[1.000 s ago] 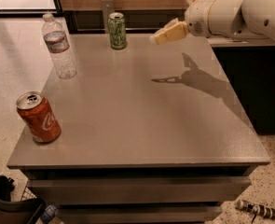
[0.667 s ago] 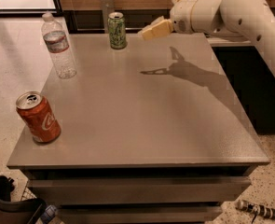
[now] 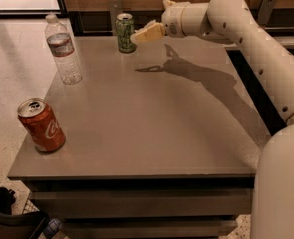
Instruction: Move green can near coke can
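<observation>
One green can (image 3: 125, 32) stands upright at the far edge of the table (image 3: 166, 123), well apart from the coke can (image 3: 42, 126) at the near-left corner. The gripper (image 3: 139, 35) hovers just right of it, level with its body and pointing leftward at it. It stands fully open.

Moderate light from above. The gripper (image 3: 135, 36), hovering just beside the green can (image 3: 125, 32), throws a dark shadow (image 3: 186, 71) on the desk (image 3: 151, 133). Bright glare top left.

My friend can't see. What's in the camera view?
The robot's gripper hovers beside the green can at the far edge of the table. The coke can stands at the near left corner, with a water bottle farther back.
</observation>
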